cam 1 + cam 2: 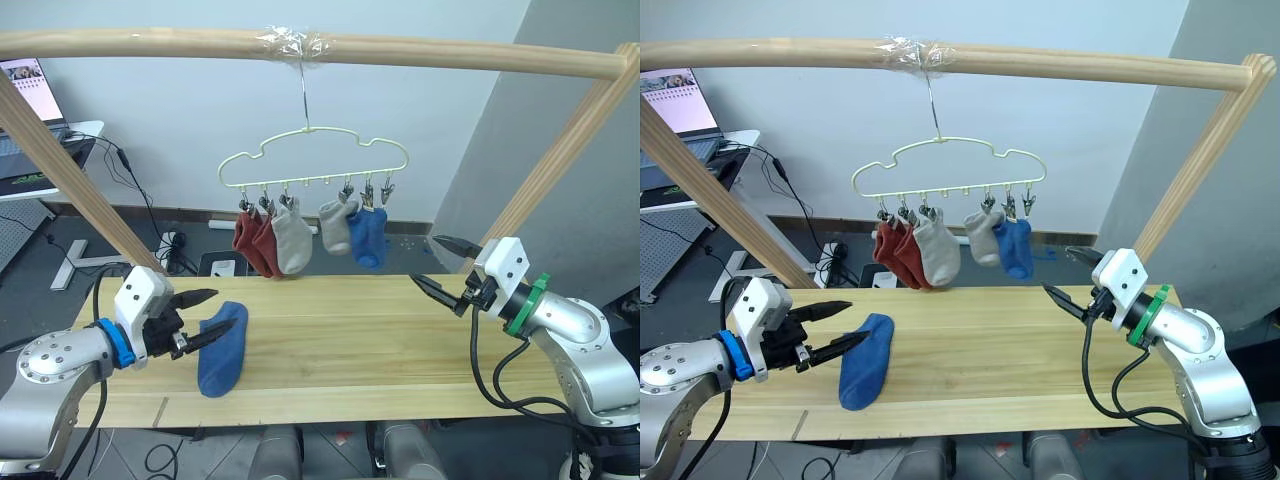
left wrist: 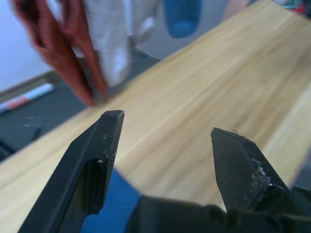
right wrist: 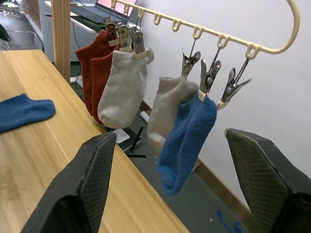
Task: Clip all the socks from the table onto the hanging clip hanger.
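Reaching for the last blue knit ankle sock, we find it lengthwise just ahead of our spread left hand; our right hand, also spread, hangs well apart.

Left wrist view blurs the hung socks; the left claw hides most of the blue sock.

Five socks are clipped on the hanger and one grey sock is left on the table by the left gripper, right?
Not quite: the sock left on the table is blue, not grey, as the left eye view shows. Five socks do hang from the clip hanger, and it lies by the left gripper.
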Controlling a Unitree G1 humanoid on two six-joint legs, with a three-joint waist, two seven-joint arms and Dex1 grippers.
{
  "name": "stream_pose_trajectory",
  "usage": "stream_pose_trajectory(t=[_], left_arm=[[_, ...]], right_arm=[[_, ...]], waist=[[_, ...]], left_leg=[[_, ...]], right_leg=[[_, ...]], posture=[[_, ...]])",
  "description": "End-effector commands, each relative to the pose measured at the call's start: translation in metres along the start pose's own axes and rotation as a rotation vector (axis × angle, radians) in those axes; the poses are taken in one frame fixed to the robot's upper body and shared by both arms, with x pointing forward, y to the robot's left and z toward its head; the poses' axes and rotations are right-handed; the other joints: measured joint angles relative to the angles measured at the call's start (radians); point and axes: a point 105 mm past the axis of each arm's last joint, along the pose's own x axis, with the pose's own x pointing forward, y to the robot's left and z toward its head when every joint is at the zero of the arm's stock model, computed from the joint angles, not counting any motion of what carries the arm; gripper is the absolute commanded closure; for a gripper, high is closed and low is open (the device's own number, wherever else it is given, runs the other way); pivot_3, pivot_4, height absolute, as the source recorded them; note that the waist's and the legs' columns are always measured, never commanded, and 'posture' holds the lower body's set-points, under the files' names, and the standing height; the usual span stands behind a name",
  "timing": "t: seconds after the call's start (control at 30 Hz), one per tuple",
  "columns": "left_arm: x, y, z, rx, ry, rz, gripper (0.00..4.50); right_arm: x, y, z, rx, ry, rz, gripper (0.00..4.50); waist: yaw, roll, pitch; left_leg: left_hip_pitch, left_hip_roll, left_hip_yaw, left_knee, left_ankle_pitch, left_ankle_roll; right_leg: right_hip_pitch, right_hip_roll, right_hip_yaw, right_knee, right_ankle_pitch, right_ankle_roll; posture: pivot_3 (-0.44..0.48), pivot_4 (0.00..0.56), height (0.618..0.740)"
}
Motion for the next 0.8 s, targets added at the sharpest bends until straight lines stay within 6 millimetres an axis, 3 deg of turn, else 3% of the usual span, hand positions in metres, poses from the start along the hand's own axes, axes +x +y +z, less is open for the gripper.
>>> stream_pose_trajectory(t=[0.03,0.47,0.8], left_arm=[[0.004,0.005,0.004,0.058,-0.023,0.065,1.27],[0.007,-0.003,0.018,0.087,-0.113,0.021,1.27],[0.008,0.001,0.029,0.097,-0.180,0.038,1.27]], right_arm=[[0.002,-0.002,0.012,-0.044,-0.030,-0.023,0.76],[0.006,-0.005,0.018,-0.017,-0.040,-0.028,0.76],[0.008,-0.004,0.023,-0.003,-0.042,-0.045,0.76]], waist=[[0.001,0.000,0.000],[0.007,0.000,0.000],[0.007,0.002,0.001]], left_leg=[[0.000,0.000,0.000,0.000,0.000,0.000],[0.000,0.000,0.000,0.000,0.000,0.000],[0.000,0.000,0.000,0.000,0.000,0.000]], right_leg=[[0.000,0.000,0.000,0.000,0.000,0.000],[0.000,0.000,0.000,0.000,0.000,0.000],[0.000,0.000,0.000,-0.001,0.000,0.000]], posture=[[0.024,0.128,0.721],[0.025,0.145,0.721],[0.012,0.173,0.721]])
